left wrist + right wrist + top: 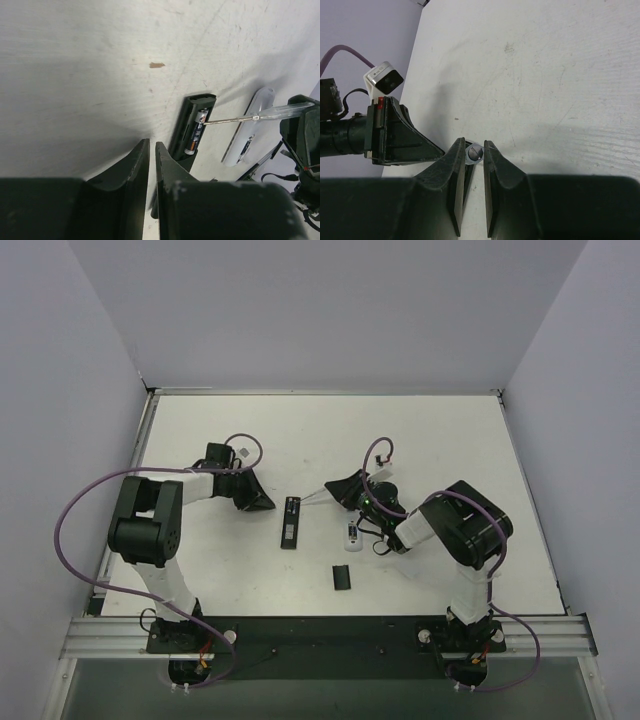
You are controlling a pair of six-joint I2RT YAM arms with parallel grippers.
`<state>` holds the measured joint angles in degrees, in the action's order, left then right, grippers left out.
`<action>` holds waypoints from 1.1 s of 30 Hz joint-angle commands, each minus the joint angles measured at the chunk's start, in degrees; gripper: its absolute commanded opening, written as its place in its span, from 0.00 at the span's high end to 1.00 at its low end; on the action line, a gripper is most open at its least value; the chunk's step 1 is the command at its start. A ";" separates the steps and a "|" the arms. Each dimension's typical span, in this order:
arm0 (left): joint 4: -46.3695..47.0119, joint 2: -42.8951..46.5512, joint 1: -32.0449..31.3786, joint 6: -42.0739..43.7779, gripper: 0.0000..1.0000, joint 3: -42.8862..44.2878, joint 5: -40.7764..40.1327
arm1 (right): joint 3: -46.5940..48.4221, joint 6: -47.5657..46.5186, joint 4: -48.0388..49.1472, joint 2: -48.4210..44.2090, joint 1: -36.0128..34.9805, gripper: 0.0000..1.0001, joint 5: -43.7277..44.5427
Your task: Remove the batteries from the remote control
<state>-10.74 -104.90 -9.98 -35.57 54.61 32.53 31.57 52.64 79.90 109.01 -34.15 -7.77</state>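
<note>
Black remote point(290, 522): mid-worktop, back open.
Battery point(195, 132): one visible, seated in the remote's open bay; a second cannot be made out.
Pale stick point(280, 111): tip touching the battery's metal end.
Right tool point(474, 142): clamped on the stick's round butt.
Left tool point(150, 146): fingers almost together, nothing between, just beside the remote.
White remote point(247, 132): right of the black one.
Black cover point(342, 578): nearer the worktop's near edge.

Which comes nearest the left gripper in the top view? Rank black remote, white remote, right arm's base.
1. The black remote, just right of the left gripper.
2. The white remote, farther right.
3. The right arm's base, at the table's near right edge.
</note>
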 commanded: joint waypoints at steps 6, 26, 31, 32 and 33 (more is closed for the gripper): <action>-4.90 1.46 2.33 3.67 0.79 3.40 -2.56 | 2.00 -5.80 2.37 -3.01 -1.88 1.00 -0.76; 0.02 -0.48 1.89 1.12 0.79 1.38 3.41 | 4.02 -10.72 -5.45 -8.11 -4.17 1.00 1.09; 0.46 -0.74 1.01 1.12 0.79 1.20 3.76 | 3.94 -10.89 -5.28 -8.55 -4.26 1.00 2.05; 0.37 -0.74 0.84 1.03 0.79 1.29 3.76 | 3.94 -10.72 -5.19 -8.55 -4.26 1.00 2.41; 0.37 -1.00 0.58 1.21 0.79 1.20 3.76 | 3.85 -10.54 -4.93 -8.64 -4.26 1.00 3.37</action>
<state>-12.62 -105.27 -8.58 -34.30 55.77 34.81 33.98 43.40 72.97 103.37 -37.98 -6.94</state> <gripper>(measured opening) 0.207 0.127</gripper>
